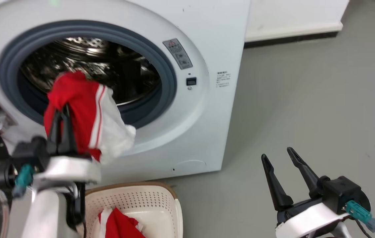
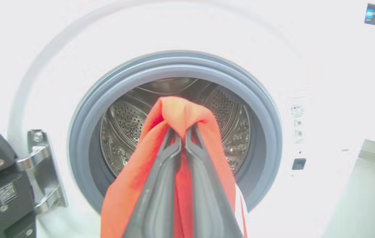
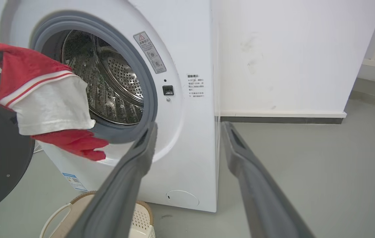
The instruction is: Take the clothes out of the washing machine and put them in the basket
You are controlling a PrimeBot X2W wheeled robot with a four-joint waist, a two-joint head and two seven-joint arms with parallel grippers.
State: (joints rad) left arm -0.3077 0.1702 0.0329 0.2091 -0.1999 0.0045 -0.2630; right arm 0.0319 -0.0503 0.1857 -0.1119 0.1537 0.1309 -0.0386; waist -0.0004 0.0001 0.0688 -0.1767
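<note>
- The left gripper (image 1: 62,110), at the centre left of the head view, has its two dark fingers pinched together on a red-and-white garment (image 1: 88,109). The garment hangs in the air in front of the lower left of the washer's opening.
- In the left wrist view the red cloth folds over the closed fingertips at the middle of the frame and trails down both sides of them.
- The washing machine (image 1: 207,49) takes up the upper left of the head view. Its grey rubber seal (image 1: 166,66) rings the shiny perforated drum (image 1: 85,49).
- The black-rimmed door (image 3: 5,175) stands open at the left edge of the right wrist view.
- The basket (image 1: 134,186) sits at the bottom of the head view, left of centre. It stands on the grey floor (image 1: 306,99) just in front of the machine and below the hanging garment.
- A second red garment (image 1: 121,224) with white stripes lies inside the basket.
- The right gripper (image 1: 276,152), at the lower right of the head view, has its fingers spread wide and grips nothing. It hangs above the floor, well apart from the basket.
</note>
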